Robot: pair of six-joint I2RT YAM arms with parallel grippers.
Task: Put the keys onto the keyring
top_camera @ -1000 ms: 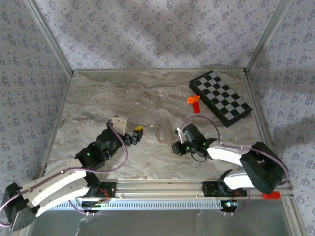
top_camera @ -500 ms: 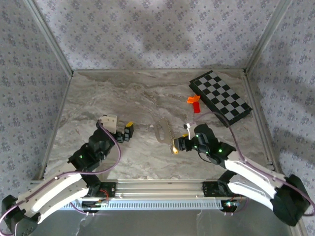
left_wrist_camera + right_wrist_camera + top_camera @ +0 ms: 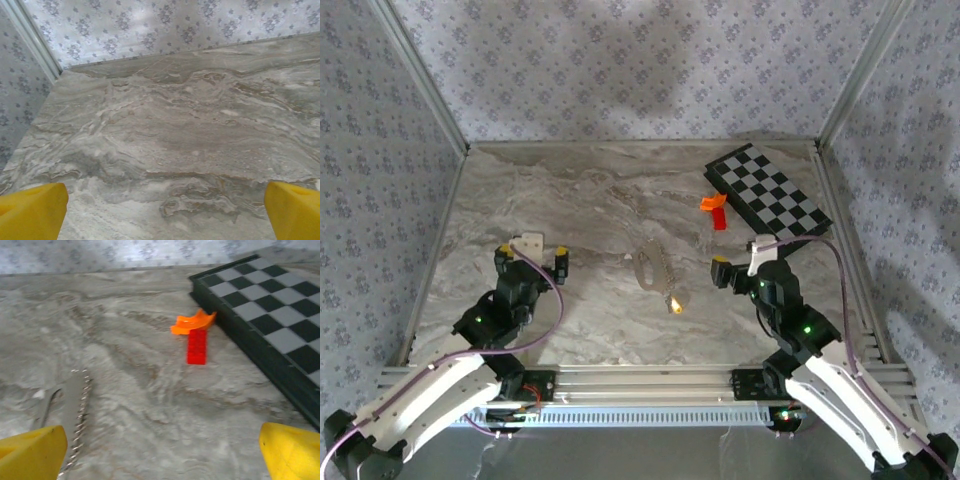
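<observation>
The keyring [image 3: 646, 267], a thin silvery loop with a short chain, lies flat on the marble table [image 3: 590, 200] near the middle. The small yellow-headed key [image 3: 675, 303] lies at the chain's near end, touched by nothing. My right gripper [image 3: 756, 255] stands open to the right of the ring with nothing between its fingers. In the right wrist view the chain [image 3: 77, 415] runs beside the left yellow pad [image 3: 30, 452]. My left gripper [image 3: 533, 252] is open over bare marble, well to the left of the ring, and its yellow pads [image 3: 30, 210] stand wide apart.
A black-and-white chessboard [image 3: 768, 198] lies at the back right. An orange block [image 3: 192, 322] and a red block [image 3: 197, 346] sit against its left edge, ahead of my right gripper. Patterned walls and metal rails close in the table.
My right gripper has opened and drawn back to the right, leaving the key on the table. My left arm has pulled back to the left, away from the ring.
</observation>
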